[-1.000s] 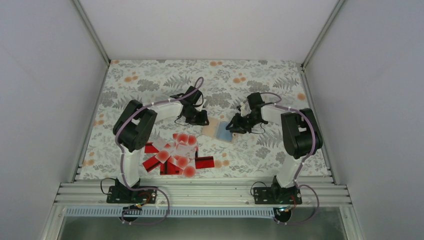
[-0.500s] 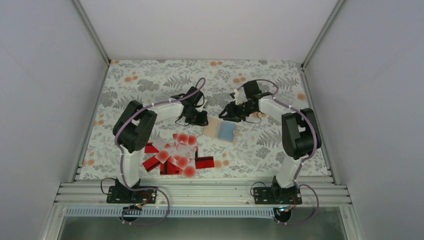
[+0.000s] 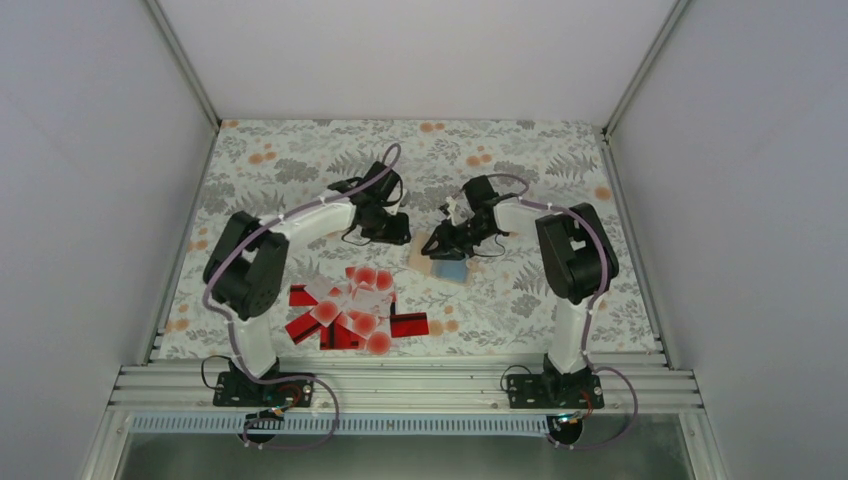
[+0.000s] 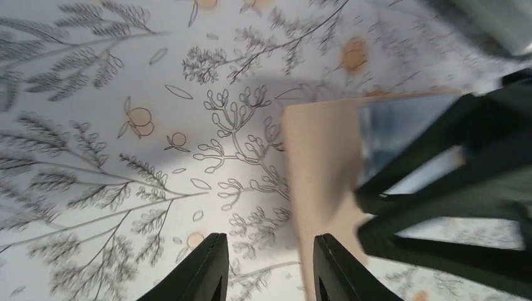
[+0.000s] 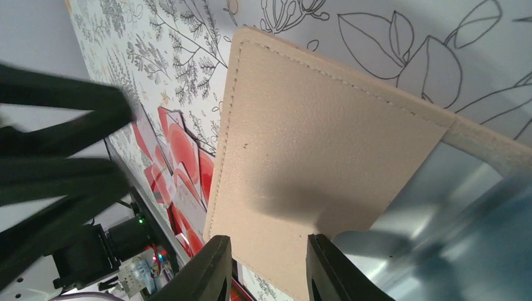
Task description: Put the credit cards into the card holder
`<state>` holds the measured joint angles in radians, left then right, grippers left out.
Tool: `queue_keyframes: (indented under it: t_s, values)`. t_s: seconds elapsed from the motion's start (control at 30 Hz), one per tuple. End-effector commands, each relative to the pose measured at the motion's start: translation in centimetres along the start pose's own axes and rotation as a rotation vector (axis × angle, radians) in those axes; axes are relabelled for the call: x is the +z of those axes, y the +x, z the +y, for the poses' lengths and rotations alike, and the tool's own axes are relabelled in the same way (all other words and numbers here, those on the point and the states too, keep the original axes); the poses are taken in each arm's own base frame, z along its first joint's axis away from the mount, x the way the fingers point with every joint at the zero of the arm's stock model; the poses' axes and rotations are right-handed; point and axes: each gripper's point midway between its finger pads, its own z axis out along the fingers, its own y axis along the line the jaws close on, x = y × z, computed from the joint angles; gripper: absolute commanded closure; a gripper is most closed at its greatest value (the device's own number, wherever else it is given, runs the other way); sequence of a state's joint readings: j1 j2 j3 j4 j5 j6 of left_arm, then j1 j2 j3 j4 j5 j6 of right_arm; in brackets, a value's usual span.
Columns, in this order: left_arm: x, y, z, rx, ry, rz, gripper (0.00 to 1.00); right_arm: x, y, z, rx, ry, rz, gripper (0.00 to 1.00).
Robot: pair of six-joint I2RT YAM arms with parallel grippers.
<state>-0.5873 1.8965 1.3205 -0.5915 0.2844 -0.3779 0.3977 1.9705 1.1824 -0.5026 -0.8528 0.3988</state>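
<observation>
The card holder (image 3: 447, 262) lies open on the floral cloth, tan half on the left, blue-grey half on the right. My right gripper (image 3: 437, 245) is open and hovers low over its tan half (image 5: 326, 138), jaws spread above the leather, holding nothing. My left gripper (image 3: 399, 236) is open and empty, just left of the holder, whose tan edge (image 4: 320, 169) shows in the left wrist view beside the right gripper's dark fingers (image 4: 452, 188). The credit cards (image 3: 350, 310), red ones and white ones with red dots, lie in a loose pile near the front left; some show in the right wrist view (image 5: 182, 163).
The floral cloth (image 3: 300, 160) covers the table inside white walls. An aluminium rail (image 3: 400, 385) with both arm bases runs along the near edge. The two grippers are close together over the holder's left side.
My right gripper swung back behind the holder, then came down over its left half. My left gripper shifted slightly toward the back and its elbow moved left. Holder and cards stayed put.
</observation>
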Motion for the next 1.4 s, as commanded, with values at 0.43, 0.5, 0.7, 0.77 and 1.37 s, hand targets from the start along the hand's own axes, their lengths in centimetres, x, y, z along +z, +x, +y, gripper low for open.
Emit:
queue_keyframes:
  t_s: [0.43,0.5,0.7,0.77,1.37]
  values:
    - [-10.2,5.5,-1.9,0.462,0.005,-0.188,0.26,-2.4,-1.2,1.7,-0.080,0.106,-0.058,0.69]
    - [-9.8,6.1,-0.6,0.401,-0.045,-0.167,0.25,-3.0,-1.1,2.3,-0.115,0.120,-0.070,0.68]
    - [-9.0,8.6,1.7,0.191,-0.105,-0.112,0.27,-3.6,0.2,4.3,-0.312,0.175,-0.084,0.59]
    - [-8.8,9.7,2.6,0.131,-0.129,-0.082,0.30,-2.9,1.3,5.3,-0.366,0.159,-0.053,0.52]
    - [-6.3,14.9,4.1,-0.107,-0.121,0.136,0.60,5.3,6.7,5.4,-0.345,0.019,0.205,0.26]
